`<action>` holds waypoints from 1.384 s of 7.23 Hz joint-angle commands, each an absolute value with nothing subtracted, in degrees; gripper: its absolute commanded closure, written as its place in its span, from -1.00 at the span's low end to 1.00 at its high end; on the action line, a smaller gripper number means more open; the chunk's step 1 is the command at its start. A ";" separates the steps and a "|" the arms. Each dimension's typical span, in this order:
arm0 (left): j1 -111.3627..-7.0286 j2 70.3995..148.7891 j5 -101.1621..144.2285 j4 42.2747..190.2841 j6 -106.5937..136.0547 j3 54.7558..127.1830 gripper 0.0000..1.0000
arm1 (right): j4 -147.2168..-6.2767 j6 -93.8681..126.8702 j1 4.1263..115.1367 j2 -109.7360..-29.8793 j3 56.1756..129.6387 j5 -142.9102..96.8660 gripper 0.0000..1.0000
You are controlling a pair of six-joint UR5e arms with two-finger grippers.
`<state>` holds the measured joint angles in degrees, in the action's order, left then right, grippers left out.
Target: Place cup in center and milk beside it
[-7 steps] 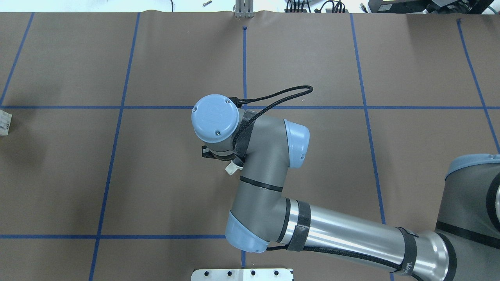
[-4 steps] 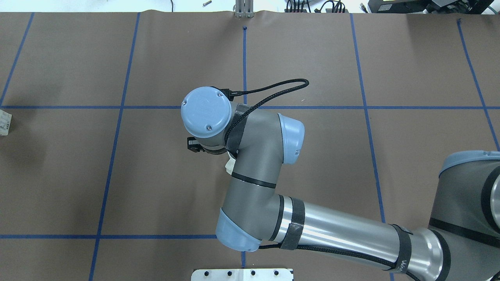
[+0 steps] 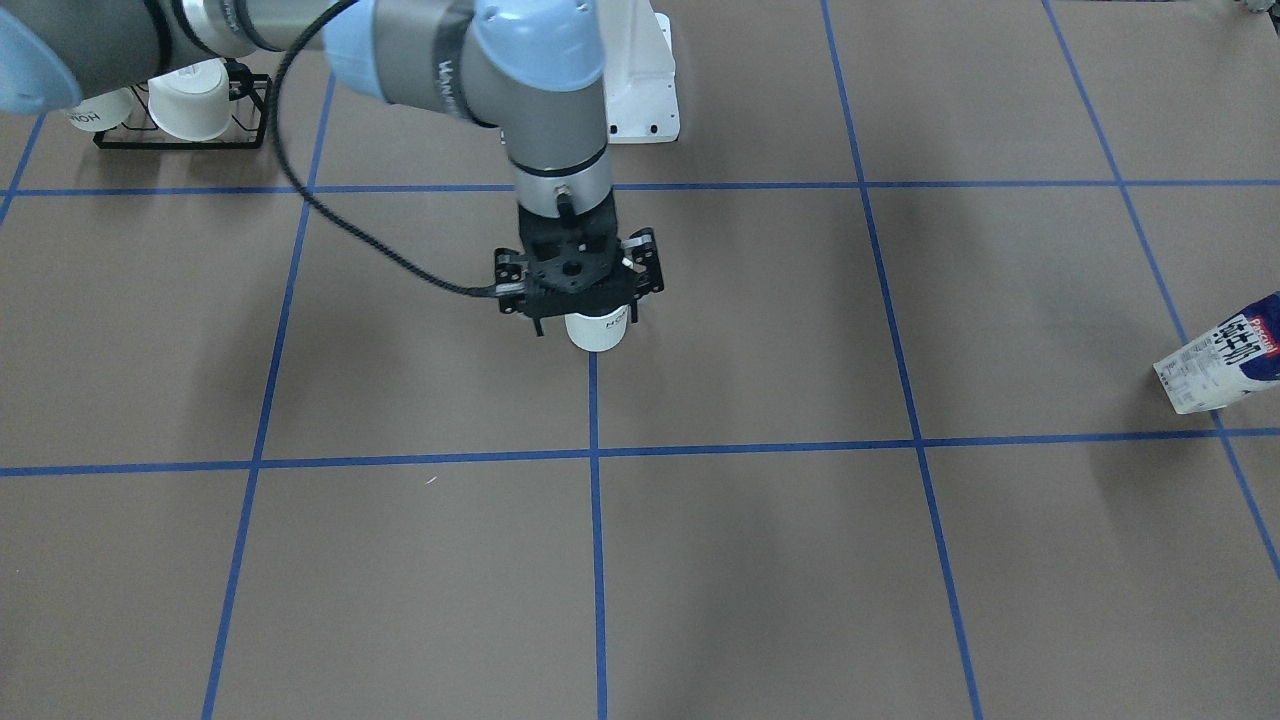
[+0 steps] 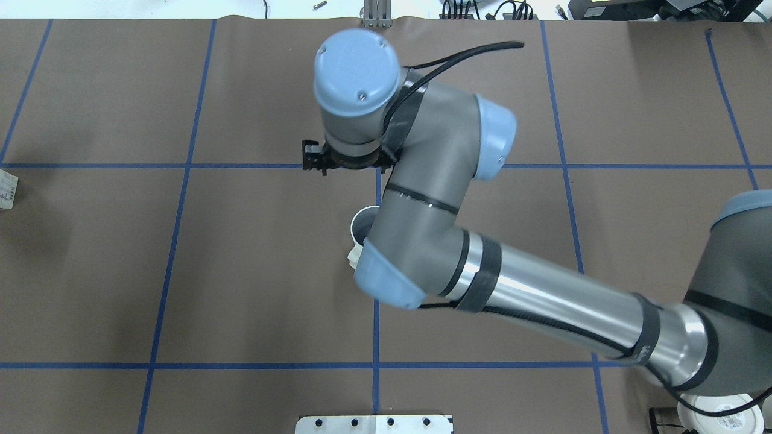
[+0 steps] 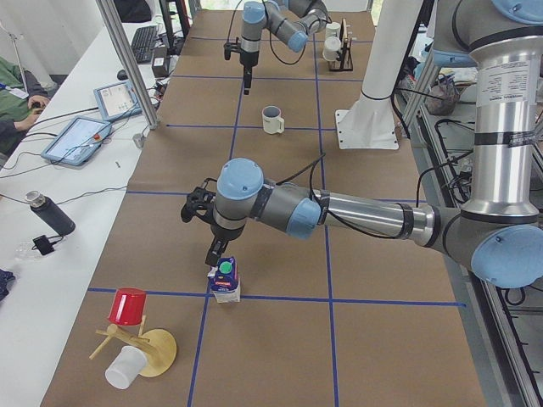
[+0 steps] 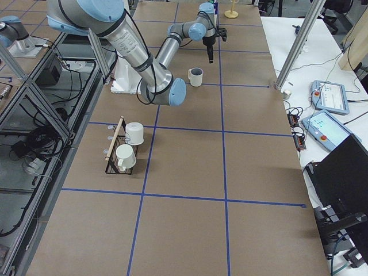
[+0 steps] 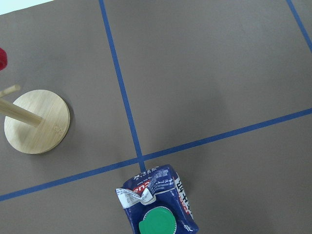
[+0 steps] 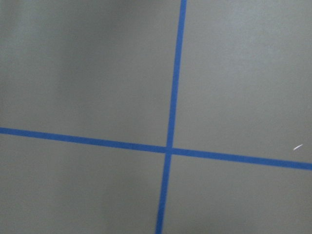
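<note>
Since 0.6 s ago the right arm's wrist has swung off the cup toward the far side of the table. The cup was hidden under it then and now shows. The right tool is raised, fingers spread, nothing between them. In the side views it hangs clear of the cup, on its far side.

The cup stands upright on the table, free of the tool, on the centre blue tape line, handle toward the robot. In overhead the forearm covers its right part.

The left tool hangs over the milk. It shows only in the left side view, so I cannot tell whether it is spread or pressed together, or whether it touches the carton. The left wrist view shows no fingers, only the carton top with its green cap.

The milk stands upright by a tape crossing out on the robot's left, well apart from the cup. Further left is a wooden stand with a red cup. Out on the right a black rack holds white cups.
</note>
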<state>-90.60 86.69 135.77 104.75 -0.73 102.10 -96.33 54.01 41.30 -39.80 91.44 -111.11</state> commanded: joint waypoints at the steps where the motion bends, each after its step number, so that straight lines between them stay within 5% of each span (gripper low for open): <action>1: -90.53 87.10 135.62 105.30 -0.79 102.39 -0.98 | -95.98 29.92 55.22 -53.38 96.22 -115.83 -1.00; 5: -90.53 86.49 135.62 105.56 -1.41 101.69 -0.98 | -95.45 -6.76 81.33 -80.17 97.46 -130.76 -1.00; 10: -90.44 86.57 135.44 107.13 -0.62 97.40 -0.98 | -88.10 -8.62 87.89 -97.29 97.57 -123.66 -1.00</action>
<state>-90.52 86.50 135.27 106.41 -1.26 99.16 -91.75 -9.08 87.55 -94.95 98.28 -123.49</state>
